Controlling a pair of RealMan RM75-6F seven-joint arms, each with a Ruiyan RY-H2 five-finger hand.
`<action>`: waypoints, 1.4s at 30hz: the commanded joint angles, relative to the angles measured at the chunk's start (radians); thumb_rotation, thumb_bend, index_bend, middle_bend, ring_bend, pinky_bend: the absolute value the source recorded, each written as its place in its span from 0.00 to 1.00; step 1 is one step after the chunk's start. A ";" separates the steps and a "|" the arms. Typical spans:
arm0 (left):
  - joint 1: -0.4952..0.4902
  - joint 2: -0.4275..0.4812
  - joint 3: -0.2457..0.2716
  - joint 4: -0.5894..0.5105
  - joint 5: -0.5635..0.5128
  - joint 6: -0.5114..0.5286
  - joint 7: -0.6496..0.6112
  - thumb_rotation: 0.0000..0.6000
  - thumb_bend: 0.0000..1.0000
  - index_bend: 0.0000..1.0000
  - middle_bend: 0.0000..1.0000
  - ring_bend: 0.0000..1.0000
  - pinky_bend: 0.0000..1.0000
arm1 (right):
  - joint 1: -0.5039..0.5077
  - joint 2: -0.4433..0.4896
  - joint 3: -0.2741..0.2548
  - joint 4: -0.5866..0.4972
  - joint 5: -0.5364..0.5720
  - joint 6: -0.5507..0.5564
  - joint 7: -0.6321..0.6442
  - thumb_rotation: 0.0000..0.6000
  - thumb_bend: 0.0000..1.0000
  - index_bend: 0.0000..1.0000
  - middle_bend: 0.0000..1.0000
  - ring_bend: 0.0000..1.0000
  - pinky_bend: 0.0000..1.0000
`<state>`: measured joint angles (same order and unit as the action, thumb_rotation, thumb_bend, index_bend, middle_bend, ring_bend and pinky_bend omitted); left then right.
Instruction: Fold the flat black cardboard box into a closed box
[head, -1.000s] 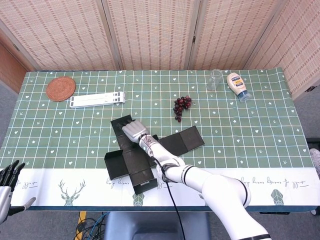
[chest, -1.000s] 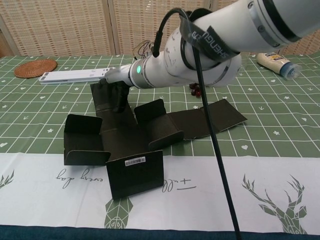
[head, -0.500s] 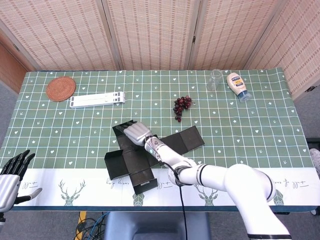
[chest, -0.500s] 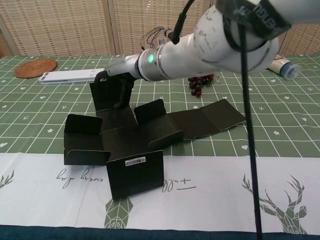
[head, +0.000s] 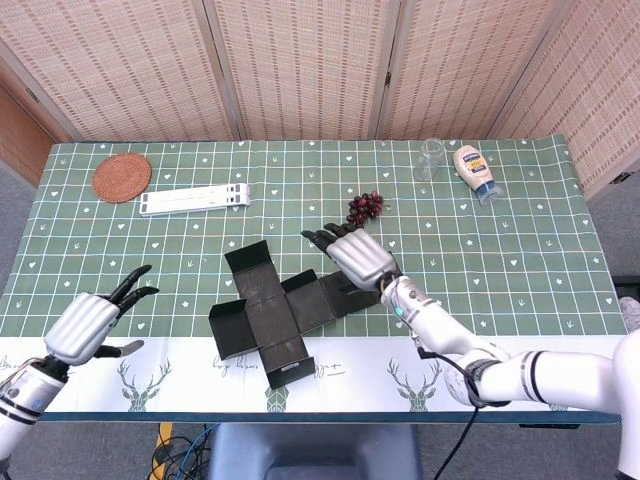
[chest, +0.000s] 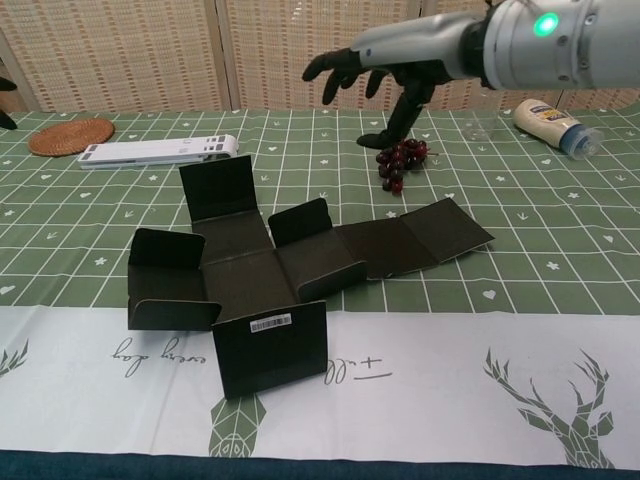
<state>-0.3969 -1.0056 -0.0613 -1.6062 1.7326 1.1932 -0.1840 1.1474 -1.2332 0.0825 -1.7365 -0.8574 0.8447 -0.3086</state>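
The box (chest: 255, 285) lies half-unfolded near the desk's (head: 520, 250) front edge, left of the middle, partly on the white strip of the cloth (head: 480, 215). Its nearest flap (chest: 270, 345), with a white barcode label, stands upright facing the front edge. The left flap (chest: 165, 278) and the far flap (chest: 218, 186) also stand up, and a small flap (chest: 300, 220) rises just right of the base. A long panel (chest: 415, 235) lies nearly flat, stretching toward the right.

The left hand (head: 88, 322) hovers at the desk's front-left corner, well apart from the box, holding nothing, its fingers loosely spread.

The right hand (head: 352, 254) hangs in the air above the long panel, palm down, fingers spread wide, touching nothing; in the chest view the right hand (chest: 385, 72) shows high over the desk's middle.

Just beyond it, grapes (head: 364, 207) lie near the desk's centre. Toward the far-left corner a white stand (head: 195, 199) lies flat, with a round woven coaster (head: 122, 177) beyond it. Toward the far-right corner a clear glass (head: 430, 158) stands upright, and a sauce bottle (head: 476, 172) lies on its side just right of it.
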 joint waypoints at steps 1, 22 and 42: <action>-0.102 -0.001 -0.018 -0.013 0.008 -0.118 -0.014 1.00 0.30 0.21 0.08 0.73 0.84 | -0.054 0.049 -0.023 -0.040 -0.038 0.027 0.022 1.00 0.44 0.00 0.14 0.12 0.15; -0.461 -0.171 -0.077 0.023 -0.410 -0.682 0.286 1.00 0.59 0.00 0.00 0.69 0.87 | -0.224 0.132 -0.019 -0.057 -0.182 0.044 0.133 1.00 0.46 0.00 0.14 0.12 0.15; -0.774 -0.342 0.111 0.310 -1.062 -0.785 0.527 1.00 0.61 0.00 0.00 0.69 0.88 | -0.299 0.130 0.007 -0.028 -0.274 0.018 0.204 1.00 0.47 0.00 0.14 0.12 0.15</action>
<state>-1.1253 -1.3138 0.0010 -1.3414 0.7362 0.4160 0.3130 0.8497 -1.1041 0.0885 -1.7646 -1.1303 0.8634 -0.1057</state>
